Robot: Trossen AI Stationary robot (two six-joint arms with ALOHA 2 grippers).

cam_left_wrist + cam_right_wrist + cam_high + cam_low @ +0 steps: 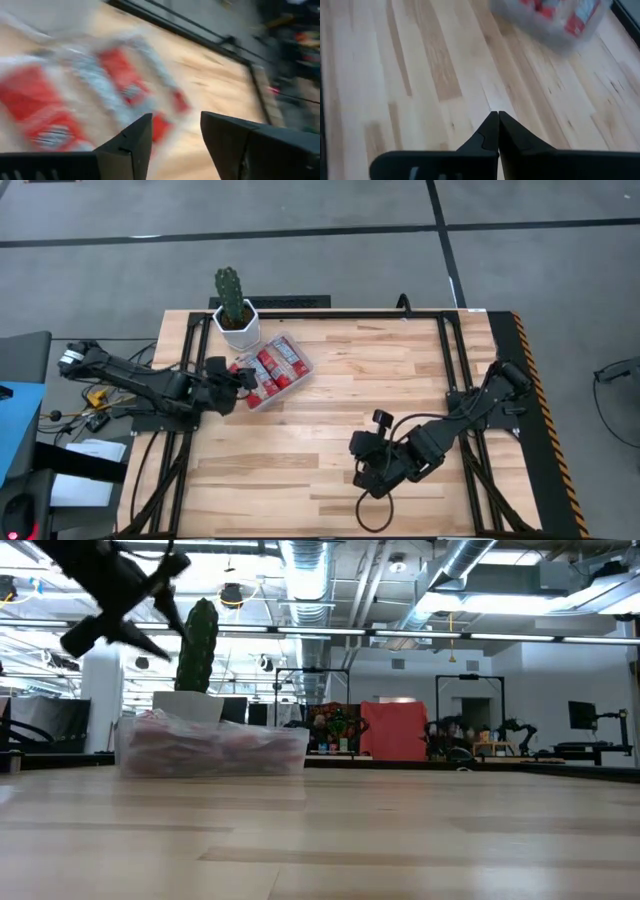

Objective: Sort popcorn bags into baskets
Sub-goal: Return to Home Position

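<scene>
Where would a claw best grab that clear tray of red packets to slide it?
Probably the thin upright wall of the clear tray on the side facing the open table, coming straight down to pinch it. The cactus pot crowds the far side, the left claw hovers at its left edge, and the popcorn bags fill the middle.

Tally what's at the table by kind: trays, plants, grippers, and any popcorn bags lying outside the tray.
Clear tray: 1
Potted cactus: 1
Grippers: 2, the left gripper and the right gripper
Popcorn bags outside the tray: 0, all visible ones lie inside it
Total: 4
</scene>
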